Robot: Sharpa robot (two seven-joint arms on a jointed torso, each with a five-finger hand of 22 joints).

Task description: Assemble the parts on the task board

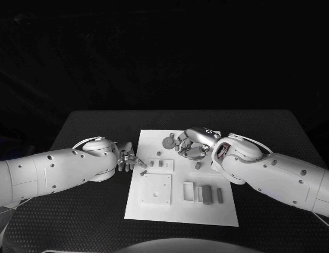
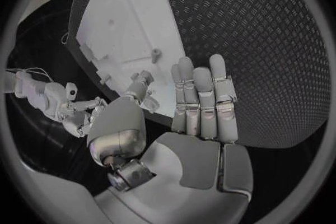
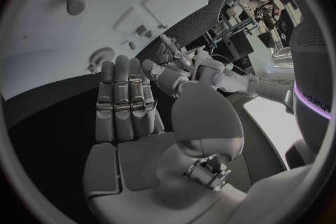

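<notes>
Black matting carries the white board point(image 1: 181, 211). Both hands are empty with fingers straight: the left hand point(image 1: 128, 159) at its left edge, the right hand point(image 1: 193, 143) farther off, beside the gear point(image 1: 168, 143).

We read this as a robotics lab. A black table point(image 1: 96, 124) with a diamond-tread surface stands in darkness, a white task board point(image 1: 183, 211) at its centre. Beyond the table's edge, in the right wrist view, we see cluttered benches and racks of equipment point(image 3: 262, 5), cables hanging there.
</notes>
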